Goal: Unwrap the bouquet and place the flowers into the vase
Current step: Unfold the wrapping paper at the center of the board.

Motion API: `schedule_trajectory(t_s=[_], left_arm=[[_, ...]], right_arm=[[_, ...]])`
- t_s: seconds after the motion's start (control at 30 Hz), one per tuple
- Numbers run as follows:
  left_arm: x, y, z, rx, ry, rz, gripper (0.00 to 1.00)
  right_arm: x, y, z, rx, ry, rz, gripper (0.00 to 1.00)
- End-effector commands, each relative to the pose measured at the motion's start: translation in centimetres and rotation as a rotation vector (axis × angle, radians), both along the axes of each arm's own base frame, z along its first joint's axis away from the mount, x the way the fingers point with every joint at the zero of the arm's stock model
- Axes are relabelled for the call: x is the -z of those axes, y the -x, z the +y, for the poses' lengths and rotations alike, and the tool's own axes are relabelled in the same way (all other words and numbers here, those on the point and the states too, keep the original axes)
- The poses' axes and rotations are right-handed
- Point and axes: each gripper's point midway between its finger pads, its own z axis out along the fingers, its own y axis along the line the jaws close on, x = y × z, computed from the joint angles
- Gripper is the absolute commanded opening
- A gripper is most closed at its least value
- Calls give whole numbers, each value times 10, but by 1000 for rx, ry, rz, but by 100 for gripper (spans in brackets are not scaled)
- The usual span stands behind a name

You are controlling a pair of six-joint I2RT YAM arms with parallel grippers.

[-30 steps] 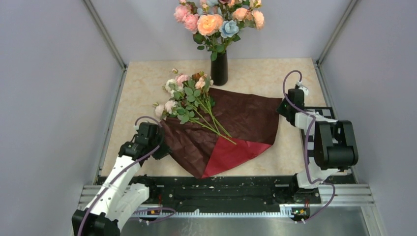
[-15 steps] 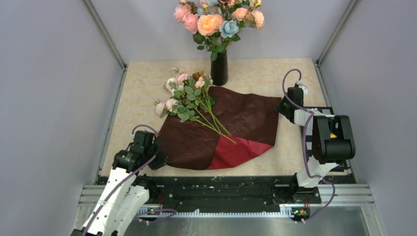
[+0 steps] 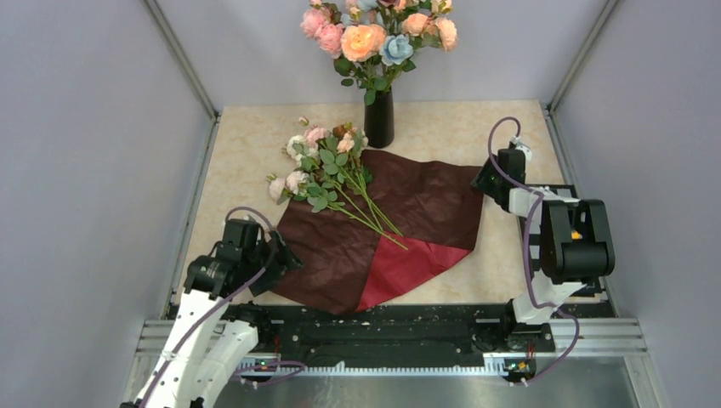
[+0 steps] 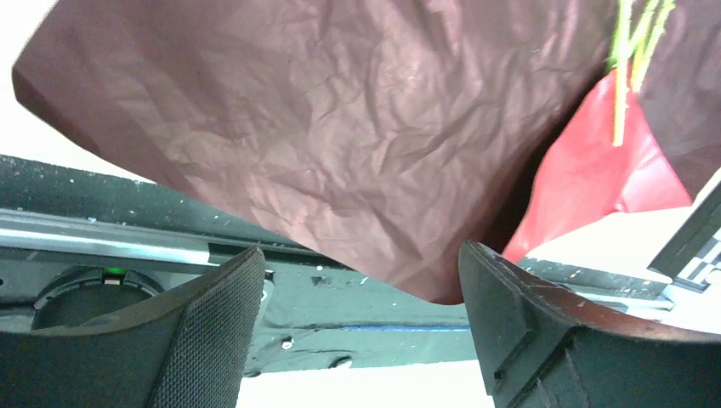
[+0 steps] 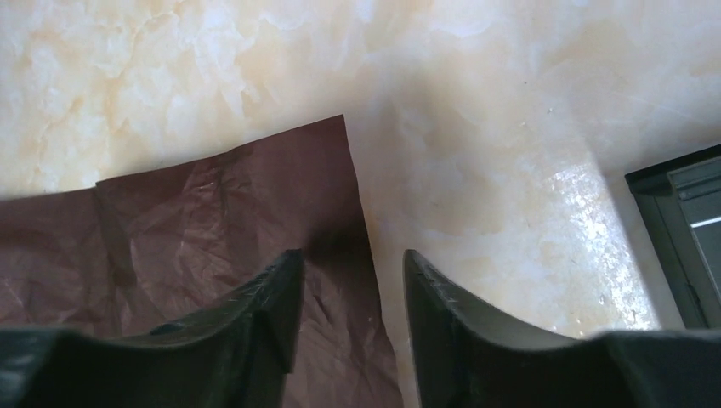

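Within the last second both corners of the maroon wrapping paper [image 3: 425,200] have been let go. The left end effector [image 3: 282,253], previously clamped on the paper's left edge, is now seen with its jaws spread wide and nothing between them, just off the sheet's near-left corner. The right end effector [image 5: 350,255] has been parted about halfway above the far-right corner, with no paper gripped. The sheet is left spread flat on the worktop [image 3: 255,136], its near corner overhanging the front edge and a red inner sheet [image 3: 408,263] exposed. The flowers [image 3: 327,166] are laid bare across the sheet's upper left, stems pointing toward its middle, near the black vase [image 3: 379,119] but not in it. Unwrapping is judged done; picking up the stems remains.
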Motion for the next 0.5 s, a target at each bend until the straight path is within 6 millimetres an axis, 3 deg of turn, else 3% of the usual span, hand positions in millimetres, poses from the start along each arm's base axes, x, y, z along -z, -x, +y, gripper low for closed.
schedule_trajectory(t_s=[0.0, 0.07, 0.13, 0.23, 0.33, 0.47], left_arm=[[-37, -15, 5, 36, -43, -101, 91], [-50, -23, 8, 60, -80, -137, 98], [-61, -30, 12, 86, -117, -168, 99], [-75, -44, 11, 126, -141, -219, 99], [-86, -63, -3, 169, -90, -295, 99], [-75, -94, -24, 161, 6, -354, 99]], right_arm=[[-51, -17, -10, -3, 56, -121, 56], [-61, -13, -17, 11, 93, -130, 63], [-71, -8, -23, 28, 122, -140, 68], [-93, -1, -27, 33, 150, -178, 70], [-107, 6, -22, 4, 136, -205, 69], [-122, 19, -1, -93, 72, -225, 69]])
